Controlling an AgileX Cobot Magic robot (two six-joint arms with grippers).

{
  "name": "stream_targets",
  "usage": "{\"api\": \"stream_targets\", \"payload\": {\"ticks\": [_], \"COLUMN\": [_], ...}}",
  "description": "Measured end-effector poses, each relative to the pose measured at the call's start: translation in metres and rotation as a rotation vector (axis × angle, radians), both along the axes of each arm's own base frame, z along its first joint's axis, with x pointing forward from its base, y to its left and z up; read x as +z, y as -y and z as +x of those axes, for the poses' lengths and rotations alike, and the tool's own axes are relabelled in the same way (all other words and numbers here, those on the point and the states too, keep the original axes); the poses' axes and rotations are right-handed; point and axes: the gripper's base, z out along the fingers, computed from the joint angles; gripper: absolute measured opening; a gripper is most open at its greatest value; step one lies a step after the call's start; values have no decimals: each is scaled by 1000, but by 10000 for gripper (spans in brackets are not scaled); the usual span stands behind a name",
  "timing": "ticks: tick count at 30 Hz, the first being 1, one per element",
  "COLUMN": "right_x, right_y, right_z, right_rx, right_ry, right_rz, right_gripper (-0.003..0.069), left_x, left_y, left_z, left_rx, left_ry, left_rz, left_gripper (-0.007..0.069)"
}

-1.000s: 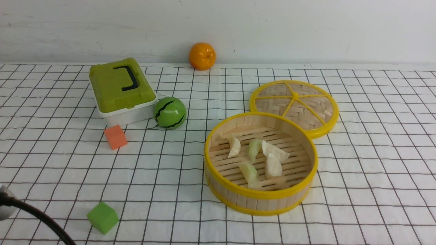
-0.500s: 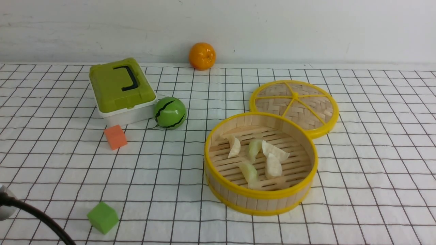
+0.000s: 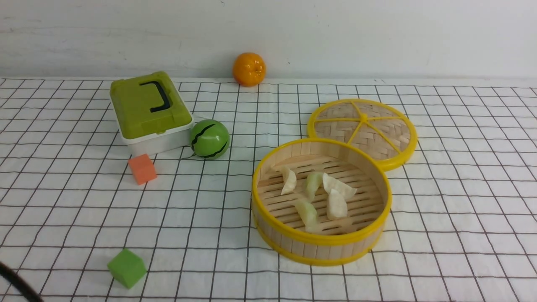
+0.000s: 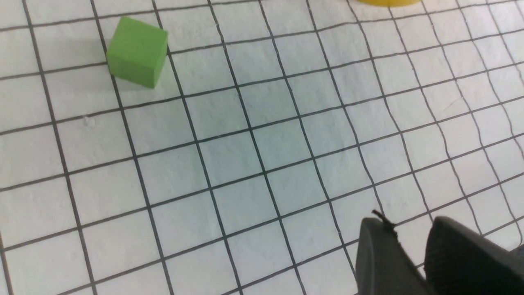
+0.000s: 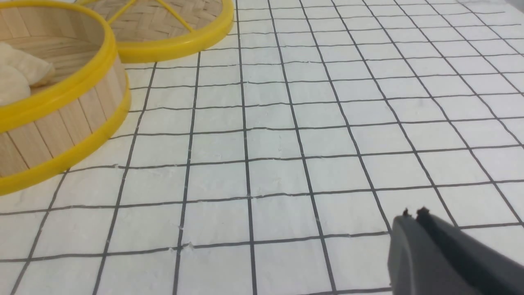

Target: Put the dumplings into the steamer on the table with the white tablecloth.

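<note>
Dumplings [image 3: 319, 195] all lay inside the steamer [image 3: 321, 245]; my left gripper [image 4: 409, 241] was parted and empty, right gripper [image 5: 414, 214] closed, so I should retreat gently.

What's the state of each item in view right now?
Steamer: uncovered, upright, five dumplings inside.
Lid: off, flat behind the steamer.
Green box: shut, handle folded flat.
Left gripper: fingers slightly apart, empty.
Right gripper: fingers together, empty.
</note>
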Motion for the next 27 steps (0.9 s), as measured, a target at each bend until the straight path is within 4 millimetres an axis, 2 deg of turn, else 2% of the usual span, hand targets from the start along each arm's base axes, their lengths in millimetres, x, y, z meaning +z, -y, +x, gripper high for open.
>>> {"api": "stream_targets", "payload": {"ticks": [3, 7, 8, 12, 14, 19, 22, 27], "right_x": [0, 0, 0, 0, 0, 0, 0, 0], "right_y": [0, 0, 0, 0, 0, 0, 0, 0], "right_z": [0, 0, 0, 0, 0, 0, 0, 0], "right_rx": [0, 0, 0, 0, 0, 0, -1, -1], "right_ry": [0, 0, -1, -1, -1, -1, -2, 0], "right_rz": [0, 0, 0, 0, 0, 1, 1, 1], "right_gripper": [6, 6, 6, 9, 12, 20, 20, 26], "left_x": [3, -1, -3, -23, -42, -71, -86, -107], "left_y": [-6, -13, -14, -23, -28, -39, -44, -50], "left_z": [-5, -6, -6, -5, -5, -10, -10, -8], "left_rx": [6, 42, 47, 149, 215, 345, 426, 565], "left_ry": [82, 275, 275, 523, 646, 846, 871, 782], "left_rz": [-29, -124, -122, -188, -189, -160, -124, -113], "left_gripper": [174, 150, 148, 55, -1, -12, -12, -12]}}
